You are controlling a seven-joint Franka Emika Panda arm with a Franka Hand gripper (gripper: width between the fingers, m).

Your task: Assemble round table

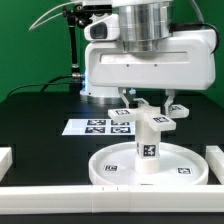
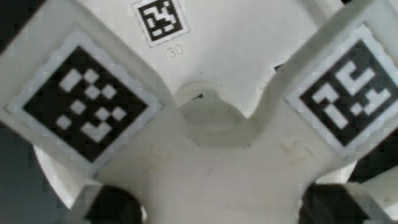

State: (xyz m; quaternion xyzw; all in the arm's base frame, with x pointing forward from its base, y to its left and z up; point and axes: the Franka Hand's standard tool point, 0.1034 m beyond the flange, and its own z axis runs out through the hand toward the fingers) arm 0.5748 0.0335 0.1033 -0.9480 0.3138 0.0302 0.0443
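- Exterior view: the round disc (image 1: 150,167) lies flat on the black table (image 1: 30,120), rim upward, and serves as the landmark here; the short cylinder leg (image 1: 147,142) stands upright on the middle of the disc, a tag on its near face
- The cross-shaped foot (image 1: 152,112) sits above the top of the leg, over the centre of the disc; its tagged arms spread out to both sides; whether it rests fully on the leg or hangs just clear of it cannot be told
- The claw (image 1: 148,105) comes straight down over the centre of the disc, below the white wrist body; its fingers reach the foot from above; they appear clamped on the foot, though the contact itself is small and partly hidden
- The marker board (image 1: 100,127) lies flat on the table behind the disc, towards the exterior view's left; white border bars (image 1: 60,197) lie in front of the disc and at either side of it
- Wrist view: the foot (image 2: 205,120) fills the picture, white, with the leg showing below in the notch between two arms and two tags on its arms; two dark fingertips (image 2: 111,202) show at the edge, one on each side of the foot's hub, close against it
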